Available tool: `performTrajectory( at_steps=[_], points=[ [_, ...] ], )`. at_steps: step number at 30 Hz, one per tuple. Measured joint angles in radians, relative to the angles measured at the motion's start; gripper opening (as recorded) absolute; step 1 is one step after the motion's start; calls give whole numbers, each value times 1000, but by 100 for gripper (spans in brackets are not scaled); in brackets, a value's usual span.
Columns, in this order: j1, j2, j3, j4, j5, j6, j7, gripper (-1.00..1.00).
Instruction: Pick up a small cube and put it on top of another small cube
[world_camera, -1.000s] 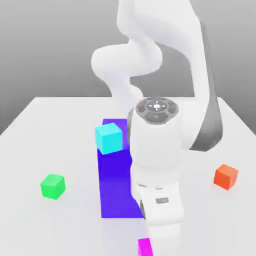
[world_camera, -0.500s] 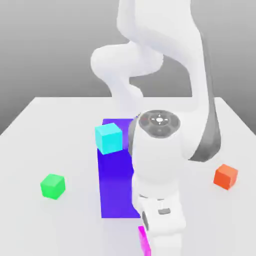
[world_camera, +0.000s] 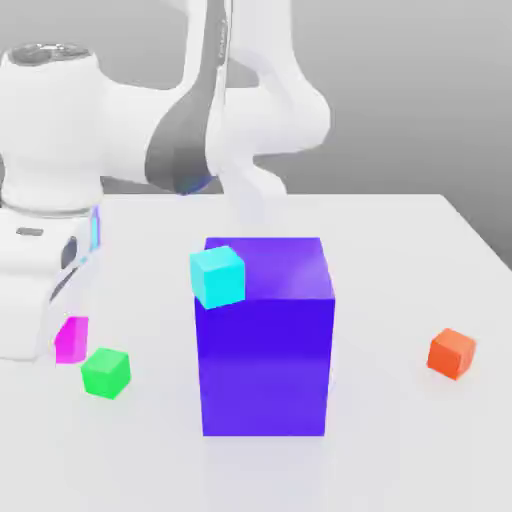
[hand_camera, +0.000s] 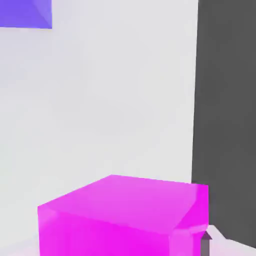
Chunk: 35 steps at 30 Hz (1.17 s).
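White tabletop under a grey backdrop fills the exterior view. At that view's left, the white robot arm's gripper is clamped on the small glossy magenta cube, held just beside and slightly above the small plain green cube. A large purple block stands mid-table with a cyan cube at its upper corner; a small orange cube sits well apart toward the view's right.

From the hand view, the magenta cube looms close over the pale table, with a purple block corner beyond.
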Motion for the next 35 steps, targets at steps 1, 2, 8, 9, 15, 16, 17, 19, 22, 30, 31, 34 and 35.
performTrajectory(
  at_steps=[1, 2, 8, 9, 15, 16, 17, 19, 22, 30, 31, 34, 35],
  points=[
    [-14, -17, -12, -24, -13, 3, -19, -100],
    [-28, -34, -23, -52, -26, 7, -38, -100],
    [-114, -121, -104, -238, -99, 36, -160, -100],
    [-123, -129, -110, -263, -111, 39, -170, -100],
    [-129, -78, -124, -270, -116, 51, -181, -100],
    [-127, -66, -126, -267, -112, 57, -184, -100],
    [-124, -53, -128, -265, -107, 63, -187, -100],
    [-119, -26, -132, -262, -92, 80, -197, -100],
    [-108, 16, -135, -260, -56, 114, -222, -100],
    [-94, 131, -82, -272, 182, 236, -389, -100],
    [-101, 145, -62, -274, 232, 252, -425, -100],
    [-134, 184, 17, -279, 413, 297, -555, -100],
    [-147, 192, 40, -279, 455, 305, -585, 100]
  ],
)
